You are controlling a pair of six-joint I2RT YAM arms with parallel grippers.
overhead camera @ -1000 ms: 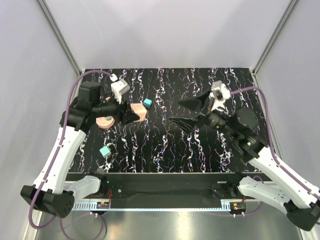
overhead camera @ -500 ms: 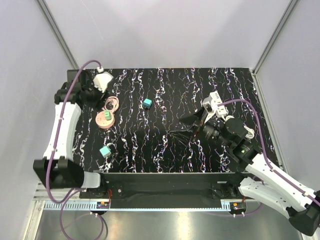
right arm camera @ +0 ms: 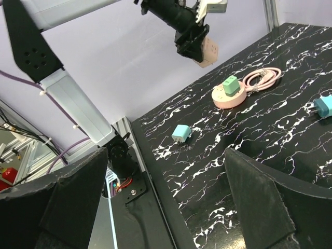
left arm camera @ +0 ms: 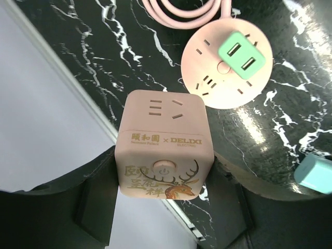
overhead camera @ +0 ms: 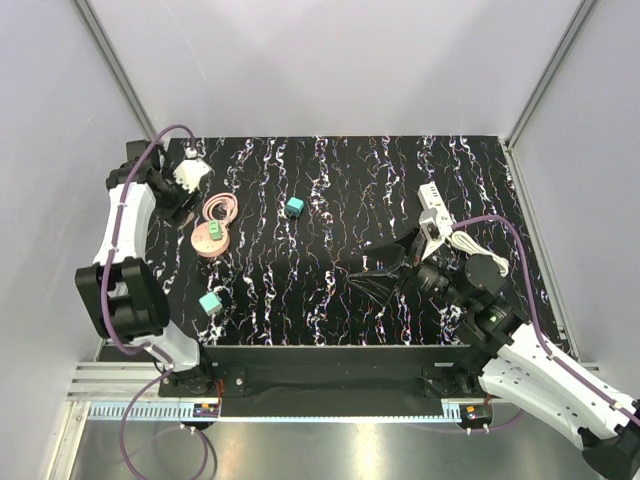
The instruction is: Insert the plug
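Black marbled counter (overhead camera: pixel 330 170). Above its right half, the right hand (overhead camera: pixel 378 268), fingers wide apart and empty, dark tips hard to pick out from above. At the far left corner, the left hand (left arm camera: pixel 165 176), clamped on the tan cube block (left arm camera: pixel 165 129), barely visible from above behind the wrist. Near the left edge, round pink socket (left arm camera: pixel 205 72) with a green adapter (left arm camera: pixel 238 54) seated in it. Lying free toward the far middle, the plug (overhead camera: pixel 294 207), cut off at the border of the right wrist view.

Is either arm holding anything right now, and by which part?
The left gripper is shut on the tan-pink cube socket, held in the air and clamped across two opposite side faces. The right gripper is open and holds nothing.
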